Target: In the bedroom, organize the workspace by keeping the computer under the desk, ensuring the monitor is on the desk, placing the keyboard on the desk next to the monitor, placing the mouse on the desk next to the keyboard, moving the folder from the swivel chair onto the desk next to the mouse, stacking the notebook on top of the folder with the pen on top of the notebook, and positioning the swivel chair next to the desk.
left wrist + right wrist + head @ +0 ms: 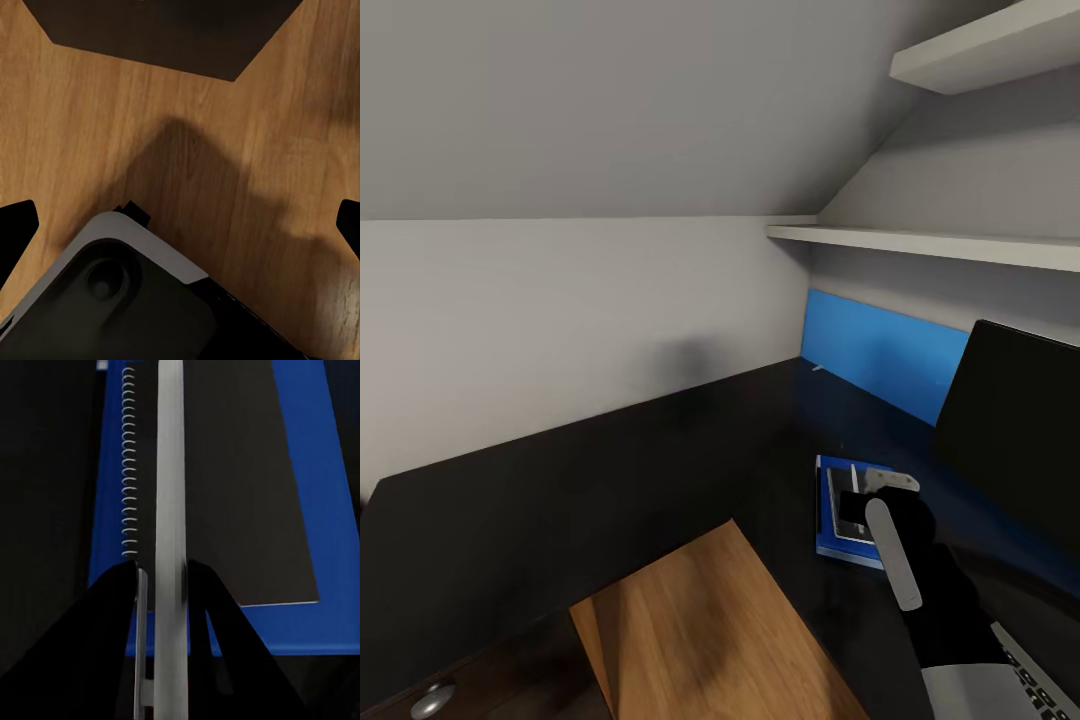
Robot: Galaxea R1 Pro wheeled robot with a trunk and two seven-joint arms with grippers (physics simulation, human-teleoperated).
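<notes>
The right gripper [872, 478] hangs over the black desk [610, 480], its fingers [112, 645] clamped on the pen [170, 510], a thin whitish stick that in the right wrist view runs lengthwise above the notebook [232, 495]. The dark notebook lies flat on the blue folder [307, 457], its spiral binding [129, 465] along one long edge and a blue margin showing on each side; whether the pen touches the notebook cover cannot be told. In the head view the folder [826, 520] sits on the desk just in front of the monitor [1015, 430], whose black screen stands at the right, with the blue wall panel [880, 350] behind it. A corner of the keyboard [1040, 675] shows at the lower right, near the right arm.

The left gripper [180, 225] points down at the wooden floor [225, 135], its dark fingers [15, 225] spread wide apart and holding nothing, above a grey-rimmed part of the robot's base [112, 292].
</notes>
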